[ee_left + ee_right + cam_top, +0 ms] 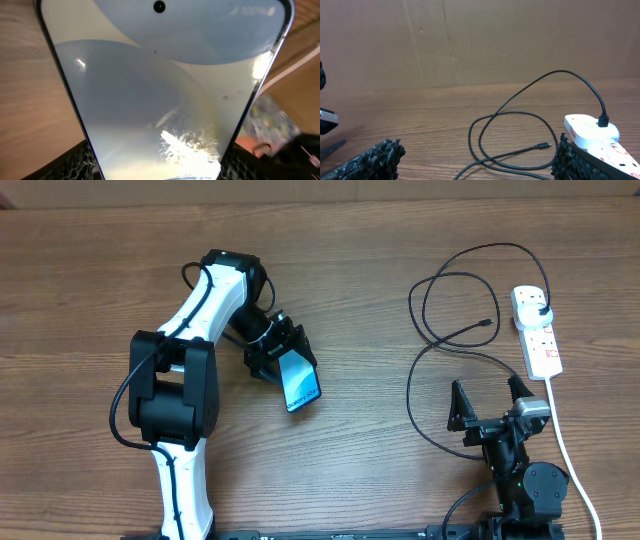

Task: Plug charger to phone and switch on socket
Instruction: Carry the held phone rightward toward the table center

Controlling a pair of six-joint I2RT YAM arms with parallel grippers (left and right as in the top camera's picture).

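The phone (300, 381) has a lit light-blue screen and black edge; my left gripper (279, 356) is shut on its upper end and holds it tilted at mid-table. The screen (165, 90) fills the left wrist view. The charger (425, 320) is a thin black cable looping at the right; its connector tip (487, 323) lies free on the table, also in the right wrist view (545, 146). Its black plug (541, 309) sits in the white socket strip (538, 335), which also shows in the right wrist view (592, 134). My right gripper (490, 405) is open and empty, near the cable.
The socket's thick white cord (565, 445) runs down the right side toward the front edge. A cardboard wall (470, 40) stands behind the table. Bare wooden tabletop (380, 460) lies between the two arms.
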